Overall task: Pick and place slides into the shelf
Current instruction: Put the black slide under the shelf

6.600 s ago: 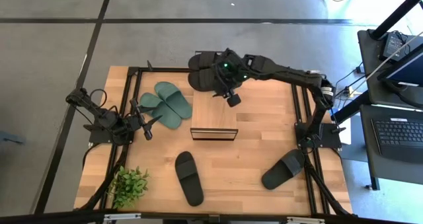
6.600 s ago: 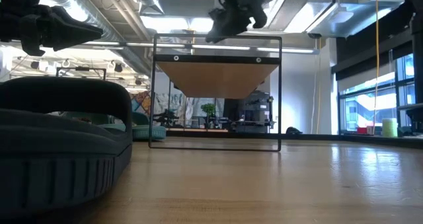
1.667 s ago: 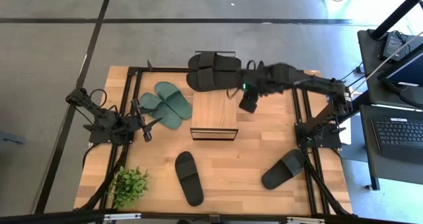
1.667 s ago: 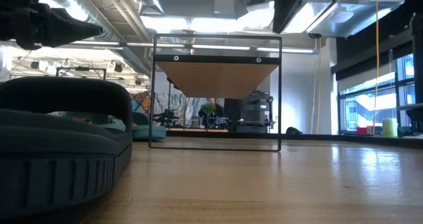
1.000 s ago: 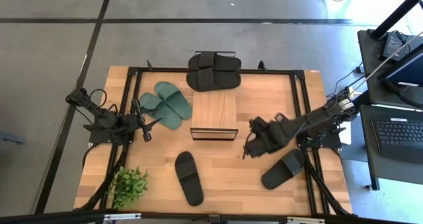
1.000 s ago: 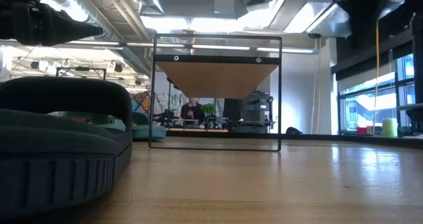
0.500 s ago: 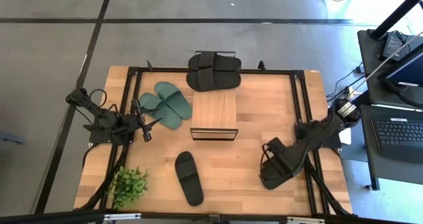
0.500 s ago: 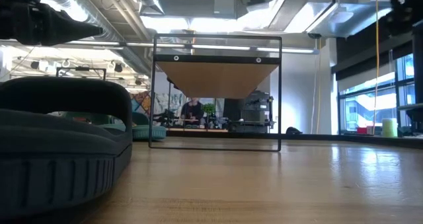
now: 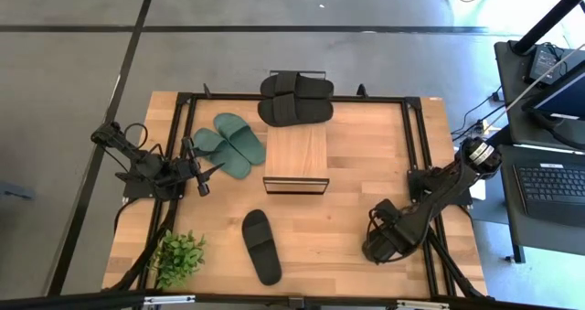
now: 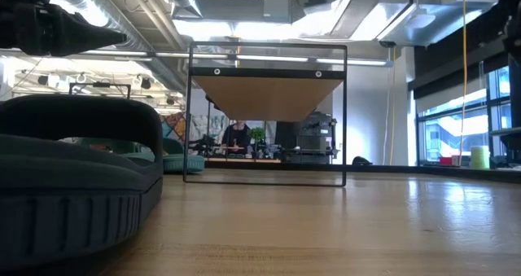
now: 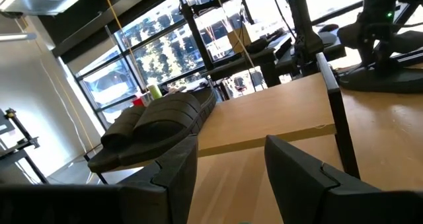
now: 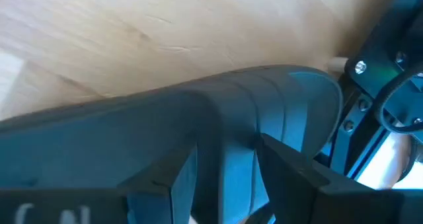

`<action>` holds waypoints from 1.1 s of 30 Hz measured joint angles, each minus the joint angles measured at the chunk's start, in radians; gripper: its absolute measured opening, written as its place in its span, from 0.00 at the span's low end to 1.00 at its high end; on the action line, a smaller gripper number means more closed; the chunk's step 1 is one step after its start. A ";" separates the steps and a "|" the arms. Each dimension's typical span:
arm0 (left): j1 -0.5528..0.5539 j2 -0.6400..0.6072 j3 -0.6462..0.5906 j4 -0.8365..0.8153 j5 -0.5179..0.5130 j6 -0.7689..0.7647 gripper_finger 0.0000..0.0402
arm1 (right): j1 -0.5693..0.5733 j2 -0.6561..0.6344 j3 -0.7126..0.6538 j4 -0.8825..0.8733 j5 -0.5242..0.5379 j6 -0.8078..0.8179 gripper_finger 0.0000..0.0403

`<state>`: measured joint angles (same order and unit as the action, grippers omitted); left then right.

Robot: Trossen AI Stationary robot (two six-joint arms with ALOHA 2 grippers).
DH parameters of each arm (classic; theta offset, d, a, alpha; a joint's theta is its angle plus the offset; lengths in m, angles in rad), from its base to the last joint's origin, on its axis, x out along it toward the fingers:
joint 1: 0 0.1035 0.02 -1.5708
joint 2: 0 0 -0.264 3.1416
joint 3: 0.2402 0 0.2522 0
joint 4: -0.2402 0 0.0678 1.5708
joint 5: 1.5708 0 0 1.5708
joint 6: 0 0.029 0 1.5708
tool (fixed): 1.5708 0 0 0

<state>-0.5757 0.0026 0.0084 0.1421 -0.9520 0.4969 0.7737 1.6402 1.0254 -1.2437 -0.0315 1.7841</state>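
Lowered onto the black slide (image 9: 382, 244), right gripper (image 9: 384, 240) straddles its strap, jaws apart; black pair on shelf (image 9: 295, 158) top.

Shelf (image 9: 295, 158) is set at centre of worktop (image 9: 356, 155). A side-by-side pair of slides (image 9: 295, 98) is found on top of it at its far end; a 2nd pair (image 9: 230, 144) lies just left of the shelf. One single slide (image 9: 260, 246) is placed in front of the shelf, w/ potted plant (image 9: 178, 255) at front-left corner. Another slide (image 12: 264, 138) lies at front right, under right gripper (image 9: 384, 241). Left gripper (image 9: 212, 170) is held at the left side, near the 2nd pair
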 joint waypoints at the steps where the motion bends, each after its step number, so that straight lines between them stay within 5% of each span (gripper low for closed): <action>1: 0.000 0.000 0.000 0.000 0.000 0.000 0.42 | 0.000 0.000 -0.009 0.004 -0.001 0.000 0.40; 19: 0.000 0.000 0.000 0.000 0.000 0.000 0.42 | 0.000 0.000 -0.060 0.021 -0.026 -0.009 0.38; 28: 0.000 0.000 0.000 0.000 0.000 0.000 0.42 | 0.000 0.000 -0.061 0.002 -0.029 -0.016 0.06; 33: 0.000 0.000 0.000 0.000 0.000 0.003 0.42 | 0.001 0.000 -0.061 0.004 0.017 -0.002 0.05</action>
<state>-0.5757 0.0026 0.0085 0.1420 -0.9520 0.4995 0.7750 1.6398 0.9643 -1.2400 -0.0144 1.7820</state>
